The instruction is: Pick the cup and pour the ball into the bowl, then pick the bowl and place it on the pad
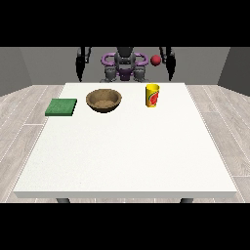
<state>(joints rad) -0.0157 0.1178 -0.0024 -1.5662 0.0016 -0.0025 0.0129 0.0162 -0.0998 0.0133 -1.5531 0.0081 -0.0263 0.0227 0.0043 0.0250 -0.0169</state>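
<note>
Nothing is grasped yet. The yellow cup (152, 95) stands upright on the worktop (122, 156), right of the wooden bowl (103, 100); the green pad (61, 107) lies farther left. A red ball (156, 60) shows above the cup. Both arms hang back; I cannot tell how the fingers lie. Next, I judge: reach for the cup.
</note>
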